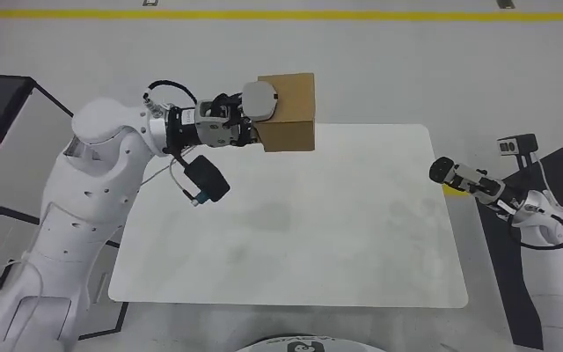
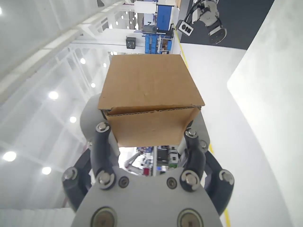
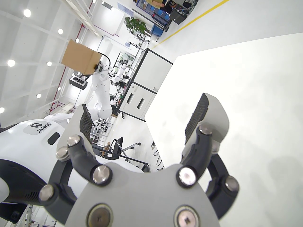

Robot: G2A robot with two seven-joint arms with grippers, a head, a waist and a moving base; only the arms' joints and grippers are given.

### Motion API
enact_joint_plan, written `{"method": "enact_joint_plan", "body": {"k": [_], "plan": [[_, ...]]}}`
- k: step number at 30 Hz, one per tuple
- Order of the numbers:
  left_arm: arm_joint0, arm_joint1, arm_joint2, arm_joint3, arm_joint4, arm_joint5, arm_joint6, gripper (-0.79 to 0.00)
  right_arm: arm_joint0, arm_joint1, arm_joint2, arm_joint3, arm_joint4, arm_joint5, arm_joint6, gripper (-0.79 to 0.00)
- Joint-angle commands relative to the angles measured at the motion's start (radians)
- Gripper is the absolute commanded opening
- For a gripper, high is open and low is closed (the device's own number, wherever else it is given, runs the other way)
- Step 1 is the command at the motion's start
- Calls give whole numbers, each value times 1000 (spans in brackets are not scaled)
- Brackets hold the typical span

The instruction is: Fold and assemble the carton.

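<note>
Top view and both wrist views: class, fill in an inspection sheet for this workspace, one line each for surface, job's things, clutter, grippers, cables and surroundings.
Surface: white table, bare, faint scuffs.
Job's things: one brown carton, already box-shaped, held in the air over the middle of the table's far edge; a flap at the gripped end looks not fully closed.
Clutter: nothing seen.
Grippers: left gripper shut on the carton; right gripper open, holding nothing, at the table's right edge.
Cables: black cable looped at the left wrist, clear of the carton.
Surroundings: yellow floor line beyond the table; cabinet nearby.
</note>
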Motion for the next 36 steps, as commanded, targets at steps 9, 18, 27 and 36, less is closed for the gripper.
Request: {"method": "enact_joint_plan", "body": {"k": [9,18,27,36], "plan": [[-45,5,18,18,192,245,91,-785,0,0,0,0,0,0,0,0],[-41,4,11,12,188,353,102,-785,0,0,0,0,0,0,0,0],[-36,3,7,-26,204,416,94,-785,0,0,0,0,0,0,0,0],[-76,-2,11,-46,268,595,105,-785,0,0,0,0,0,0,0,0]]}}
